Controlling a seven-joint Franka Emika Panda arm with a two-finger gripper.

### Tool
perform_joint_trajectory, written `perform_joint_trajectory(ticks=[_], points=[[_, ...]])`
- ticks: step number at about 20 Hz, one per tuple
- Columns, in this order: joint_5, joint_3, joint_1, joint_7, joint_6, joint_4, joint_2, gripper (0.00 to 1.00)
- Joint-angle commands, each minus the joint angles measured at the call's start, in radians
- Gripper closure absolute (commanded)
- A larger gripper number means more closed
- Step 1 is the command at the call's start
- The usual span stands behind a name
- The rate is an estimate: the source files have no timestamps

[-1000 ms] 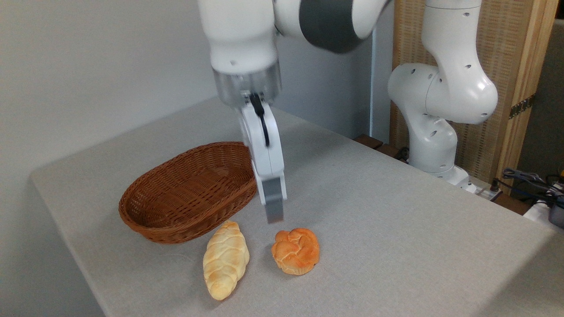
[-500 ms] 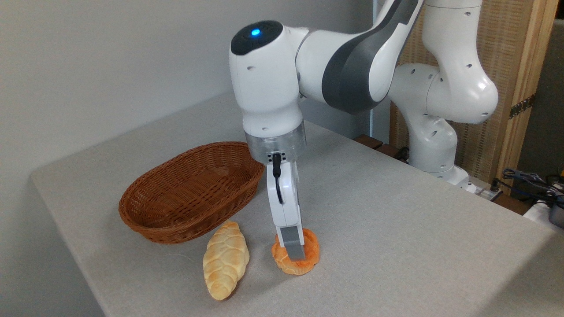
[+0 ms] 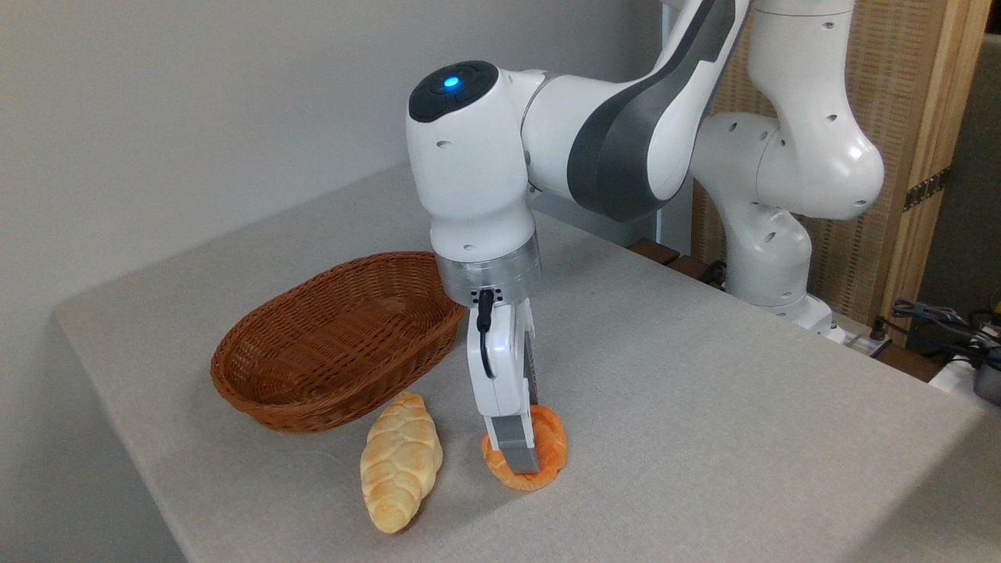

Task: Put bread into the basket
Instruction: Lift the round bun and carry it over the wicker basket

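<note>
Pressing down over the round, knotted orange bread (image 3: 550,452) on the grey cloth-textured desk (image 3: 704,407), right of the oval woven wicker basket (image 3: 336,340); gripper (image 3: 518,457) fingers' spacing still wide. Lying near the basket: pale braided loaf (image 3: 400,471).

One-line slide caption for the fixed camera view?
Gripper down on round orange knotted bun, beside empty brown wicker basket.

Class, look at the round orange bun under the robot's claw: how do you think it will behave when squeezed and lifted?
The orange bun keeps its shape under the claw, but it is probably soft and may deform. Its knotted surface should offer grip, so slipping seems unlikely. It appears to rest flat on the table, so it probably won't roll.
</note>
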Motion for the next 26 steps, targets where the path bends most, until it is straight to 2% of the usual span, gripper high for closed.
perform_joint_trajectory(ticks=[1, 6, 12, 14, 16, 17, 19, 22, 24, 26], points=[[0.008, 0.002, -0.004, 0.027, 0.021, -0.006, -0.001, 0.77], [-0.008, 0.002, -0.004, 0.012, -0.016, 0.028, -0.008, 0.76], [-0.011, 0.007, -0.004, -0.027, -0.226, 0.189, -0.003, 0.76], [-0.044, 0.005, -0.004, -0.083, -0.31, 0.267, 0.0, 0.75], [-0.124, 0.001, -0.005, -0.193, -0.355, 0.321, 0.0, 0.72], [-0.167, -0.004, -0.007, -0.272, -0.364, 0.332, -0.001, 0.66], [-0.23, -0.057, -0.007, -0.458, -0.361, 0.352, 0.002, 0.64], [-0.242, -0.155, -0.007, -0.736, -0.326, 0.381, 0.05, 0.62], [-0.239, -0.211, -0.007, -0.92, -0.25, 0.384, 0.075, 0.42], [-0.23, -0.271, -0.007, -1.057, -0.159, 0.384, 0.098, 0.32]])
